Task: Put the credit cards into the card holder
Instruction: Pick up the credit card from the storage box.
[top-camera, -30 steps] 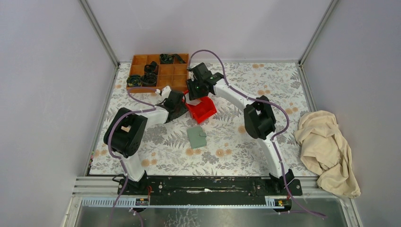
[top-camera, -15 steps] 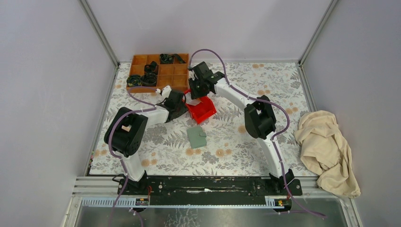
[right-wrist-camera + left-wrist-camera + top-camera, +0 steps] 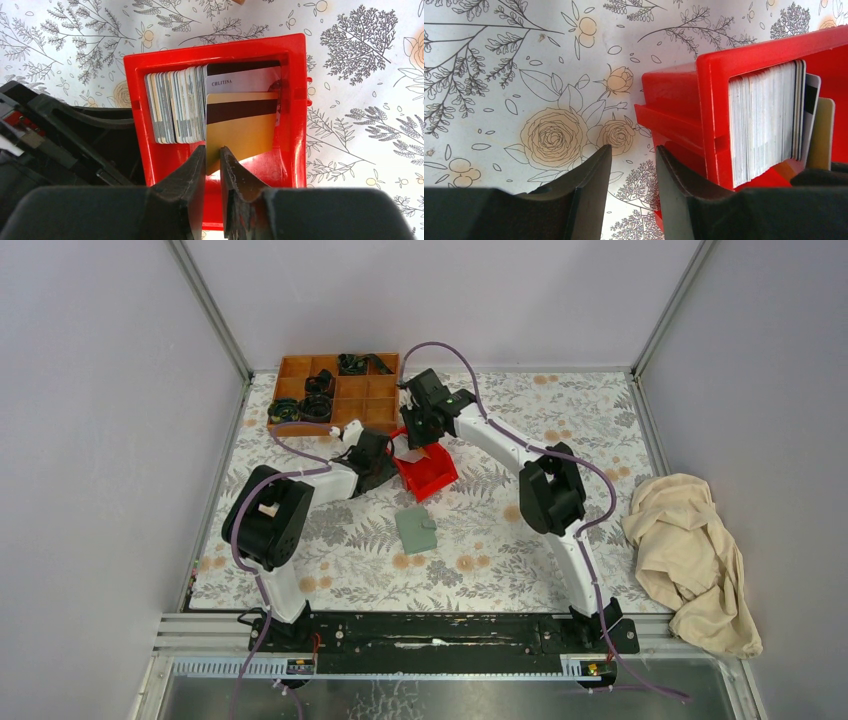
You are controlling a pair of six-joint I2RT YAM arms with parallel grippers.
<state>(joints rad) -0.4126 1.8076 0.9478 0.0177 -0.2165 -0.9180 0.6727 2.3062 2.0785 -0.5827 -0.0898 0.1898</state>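
A red bin (image 3: 287, 100) holds a stack of upright credit cards (image 3: 175, 105). A whitish card (image 3: 242, 80) and a yellow-tan card (image 3: 242, 130) lean beside the stack. My right gripper (image 3: 213, 150) reaches into the bin, fingers nearly together on either side of the yellow-tan card's corner. Whether they press it does not show. My left gripper (image 3: 633, 150) is open at the bin's outer wall (image 3: 704, 90), with only tablecloth between its fingers. The sage-green card holder (image 3: 416, 530) lies folded on the cloth in front of the bin (image 3: 430, 472).
A brown wooden compartment tray (image 3: 335, 390) with black parts stands at the back left, just behind both grippers. A crumpled beige cloth (image 3: 690, 550) lies off the table's right edge. Grey walls enclose the table on three sides.
My right gripper has risen slightly and its jaws have narrowed around the yellow-tan card. The left arm and the card holder have not moved.
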